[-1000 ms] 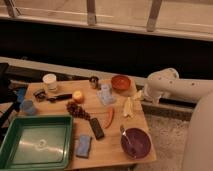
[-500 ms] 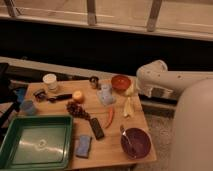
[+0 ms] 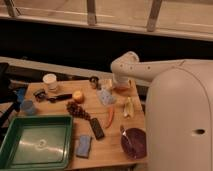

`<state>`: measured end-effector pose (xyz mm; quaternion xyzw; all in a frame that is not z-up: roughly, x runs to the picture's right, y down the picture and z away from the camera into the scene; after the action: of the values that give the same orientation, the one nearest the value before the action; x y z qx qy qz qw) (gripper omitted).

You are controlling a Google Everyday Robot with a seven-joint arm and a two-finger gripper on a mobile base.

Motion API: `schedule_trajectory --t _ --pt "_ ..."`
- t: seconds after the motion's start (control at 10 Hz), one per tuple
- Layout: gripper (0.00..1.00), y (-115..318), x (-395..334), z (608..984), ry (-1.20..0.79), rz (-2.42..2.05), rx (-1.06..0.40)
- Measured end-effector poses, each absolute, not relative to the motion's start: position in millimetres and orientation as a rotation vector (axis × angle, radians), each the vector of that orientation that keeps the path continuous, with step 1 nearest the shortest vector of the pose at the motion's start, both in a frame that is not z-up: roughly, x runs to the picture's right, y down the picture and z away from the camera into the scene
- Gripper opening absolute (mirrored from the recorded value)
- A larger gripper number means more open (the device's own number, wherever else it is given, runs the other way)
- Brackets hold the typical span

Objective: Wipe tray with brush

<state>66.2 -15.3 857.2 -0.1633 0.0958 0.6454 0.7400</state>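
Clutter covers your wooden desk (image 3: 112,152). Your large, shallow green plastic tray (image 3: 37,119) sits at its near left corner with nothing in it. The slim dark brush with the long black handle (image 3: 54,97) lies flat on the desk behind the tray, head to the left. It is just in front of a white cup (image 3: 50,81) and beside a round yellow fruit (image 3: 78,95).

Your end effector (image 3: 119,85) hangs at the end of the white arm over the far right part of the desk, by an orange bowl (image 3: 123,88). It is well apart from the brush, its fingers spread and holding nothing.

A flat black rectangular bar (image 3: 97,128) lies just right of the tray, and a purple bowl (image 3: 134,141) stands at the near right corner.
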Motion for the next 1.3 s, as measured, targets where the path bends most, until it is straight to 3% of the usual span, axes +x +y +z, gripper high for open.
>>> schedule_trajectory --t 0.2,0.8,1.3 --pt "0.8 -15.8 19.7 850.7 0.153 1.335 -0.393" --pt "0.8 -14.8 24.3 851.6 0.165 1.323 -0.377" --pt "0.8 -55.6 -24.7 831.6 0.007 1.204 -0.296"
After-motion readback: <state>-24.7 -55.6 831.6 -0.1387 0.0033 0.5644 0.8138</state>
